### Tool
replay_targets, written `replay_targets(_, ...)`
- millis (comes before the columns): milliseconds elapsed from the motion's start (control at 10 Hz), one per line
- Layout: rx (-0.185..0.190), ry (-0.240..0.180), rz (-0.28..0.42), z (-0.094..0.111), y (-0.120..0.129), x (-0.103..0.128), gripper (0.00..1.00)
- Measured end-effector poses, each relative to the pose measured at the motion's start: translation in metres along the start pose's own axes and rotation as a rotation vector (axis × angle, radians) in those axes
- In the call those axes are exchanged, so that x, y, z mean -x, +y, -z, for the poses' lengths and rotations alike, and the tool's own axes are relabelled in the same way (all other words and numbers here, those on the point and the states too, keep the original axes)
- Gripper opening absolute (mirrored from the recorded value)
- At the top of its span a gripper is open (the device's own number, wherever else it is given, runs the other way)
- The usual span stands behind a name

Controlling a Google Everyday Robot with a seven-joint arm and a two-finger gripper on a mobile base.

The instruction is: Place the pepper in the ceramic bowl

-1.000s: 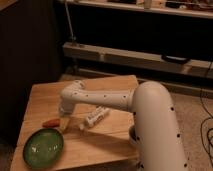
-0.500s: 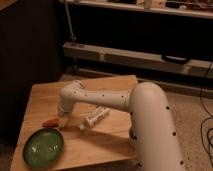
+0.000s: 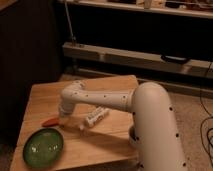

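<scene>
The red-orange pepper [image 3: 50, 121] lies on the wooden table [image 3: 110, 137] near its left side, just above the green ceramic bowl [image 3: 44, 147]. The bowl sits at the table's front left corner with nothing in it. My gripper [image 3: 64, 116] hangs from the white arm and points down, right beside the pepper's right end, close to the tabletop. The pepper is still resting on the table.
A white labelled tube [image 3: 96, 116] lies on the table to the right of the gripper. The white arm [image 3: 150, 120] spans the table's right half. Dark shelving [image 3: 135, 55] stands behind the table, and cables lie on the floor at right.
The gripper has stayed in place beside the pepper. The pepper, bowl and tube have not moved.
</scene>
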Motion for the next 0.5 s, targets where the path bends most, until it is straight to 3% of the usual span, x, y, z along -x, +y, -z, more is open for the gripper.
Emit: replay_targets(500, -0.001, 0.002, 0.002, 0.0043, -0.0047, 0.0022, 0.0)
